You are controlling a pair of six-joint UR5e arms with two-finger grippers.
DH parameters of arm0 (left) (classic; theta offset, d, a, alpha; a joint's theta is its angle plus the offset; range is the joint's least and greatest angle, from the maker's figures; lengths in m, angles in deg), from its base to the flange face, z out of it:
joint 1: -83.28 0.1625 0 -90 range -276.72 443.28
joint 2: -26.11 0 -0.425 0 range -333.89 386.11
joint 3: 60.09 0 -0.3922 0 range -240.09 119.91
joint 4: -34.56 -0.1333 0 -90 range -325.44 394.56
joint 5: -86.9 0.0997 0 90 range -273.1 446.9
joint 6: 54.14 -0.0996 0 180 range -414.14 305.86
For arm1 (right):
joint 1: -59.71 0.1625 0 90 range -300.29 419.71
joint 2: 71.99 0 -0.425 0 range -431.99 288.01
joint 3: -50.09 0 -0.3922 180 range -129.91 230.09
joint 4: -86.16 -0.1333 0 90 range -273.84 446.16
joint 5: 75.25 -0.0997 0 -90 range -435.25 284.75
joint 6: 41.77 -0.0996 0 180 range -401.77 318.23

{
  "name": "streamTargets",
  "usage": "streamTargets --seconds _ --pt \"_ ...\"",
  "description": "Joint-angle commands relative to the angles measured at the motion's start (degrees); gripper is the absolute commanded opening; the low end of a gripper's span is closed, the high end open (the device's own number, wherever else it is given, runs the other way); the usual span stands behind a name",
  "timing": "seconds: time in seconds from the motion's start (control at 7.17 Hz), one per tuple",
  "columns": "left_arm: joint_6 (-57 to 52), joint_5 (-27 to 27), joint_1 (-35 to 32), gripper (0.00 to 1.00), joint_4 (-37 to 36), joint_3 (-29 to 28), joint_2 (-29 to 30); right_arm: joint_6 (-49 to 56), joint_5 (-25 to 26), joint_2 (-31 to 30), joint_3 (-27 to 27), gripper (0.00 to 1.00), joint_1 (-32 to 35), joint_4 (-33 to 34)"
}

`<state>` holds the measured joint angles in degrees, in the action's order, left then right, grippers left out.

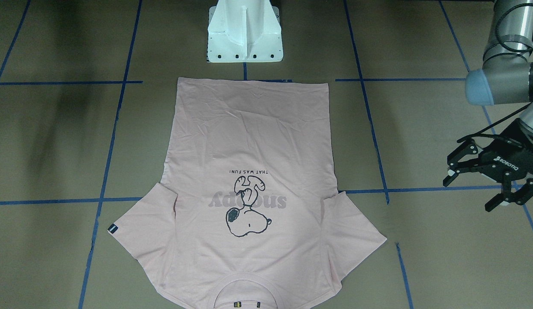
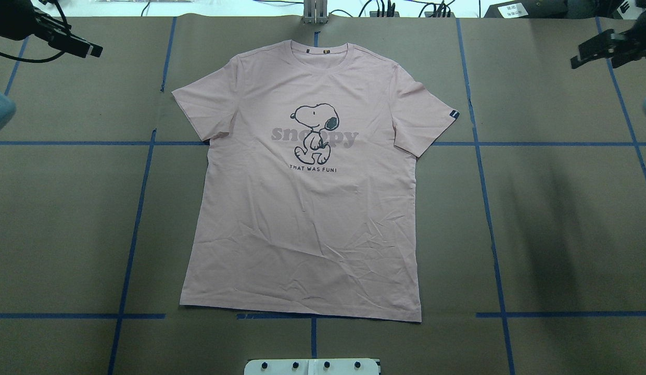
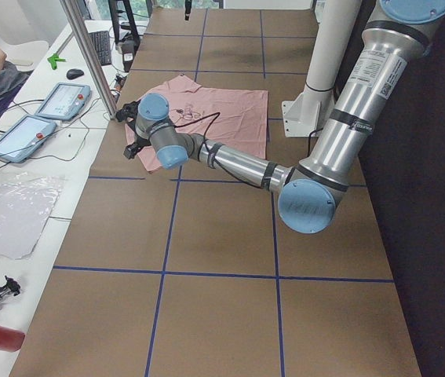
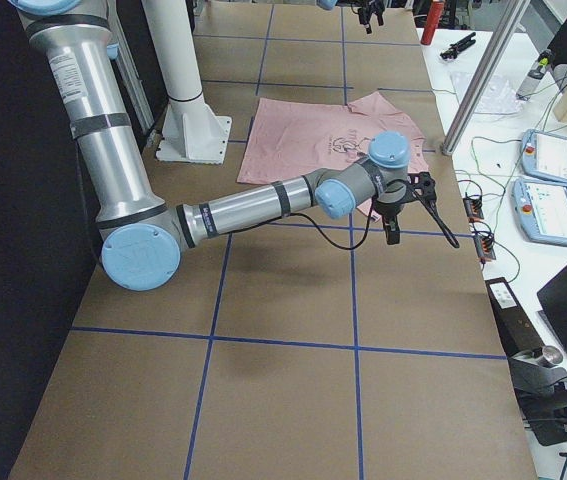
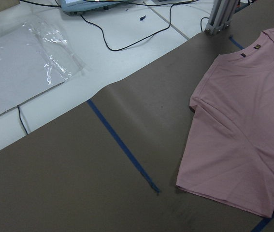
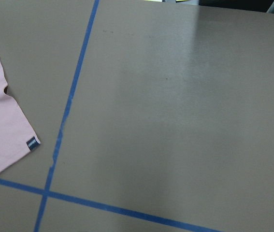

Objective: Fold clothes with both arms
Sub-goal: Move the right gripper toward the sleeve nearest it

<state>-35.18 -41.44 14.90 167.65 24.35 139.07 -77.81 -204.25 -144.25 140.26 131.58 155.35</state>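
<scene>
The light pink short-sleeved T-shirt (image 2: 302,208) lies flat and fully spread in the middle of the counter (image 2: 67,234), front side up. The counter is covered with brown paper and crossed by blue tape lines (image 2: 135,224). On the chest there is a dark cartoon dog print (image 2: 315,130) with grey lettering (image 2: 346,138) behind it and one small line of dark text under it. The round collar (image 2: 316,49) points to the far edge, and the straight hem is near my white pedestal base (image 2: 312,366). Both sleeves are opened out to the sides. The sleeve on my right carries a small black tag (image 2: 454,114) at its edge. The lower half of the cloth has some light wrinkles.

My left hand (image 1: 467,196) hangs above the counter, out beyond the sleeve on my left and well apart from the cloth. It is released: the two black fingers are spread and nothing is between them. My right hand (image 2: 593,49) is near the far right corner, also well apart from the tagged sleeve. It is released too.

Beside the counter's far edge is a white side table with cables, two grey control tablets (image 3: 61,100) and a clear plastic bag (image 5: 30,63).
</scene>
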Motion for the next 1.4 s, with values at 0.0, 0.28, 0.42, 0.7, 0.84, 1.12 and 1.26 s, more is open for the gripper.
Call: streamTargets --seconds 0.0,0.28,0.42,0.7,0.84,1.12,1.26 --pt "0.5 0.6 0.7 1.0 0.3 0.2 0.2 -21.7 14.1 5.8 -5.8 0.85 -12.4 -9.3" --pt "0.6 0.6 0.7 1.0 0.6 0.5 0.1 -27.5 23.9 9.6 -13.1 0.79 -19.6 -13.6" --pt "0.6 0.6 0.7 1.0 0.6 0.5 0.2 -27.7 25.0 10.1 -16.1 0.76 -20.5 -17.0" --pt "0.6 0.6 0.7 1.0 0.6 0.5 0.1 -27.6 26.7 10.1 -18.0 0.73 -22.5 -17.8" --pt "0.6 0.6 0.7 1.0 0.6 0.5 0.1 -27.6 27.1 10.2 -18.2 0.73 -23.2 -17.8" --pt "0.6 0.6 0.7 1.0 0.7 0.5 0.1 -27.5 28.2 10.1 -18.4 0.72 -24.2 -17.7" --pt "0.6 1.1 0.7 1.0 0.6 0.6 0.1 -27.5 28.3 10.2 -18.3 0.69 -24.3 -17.7"
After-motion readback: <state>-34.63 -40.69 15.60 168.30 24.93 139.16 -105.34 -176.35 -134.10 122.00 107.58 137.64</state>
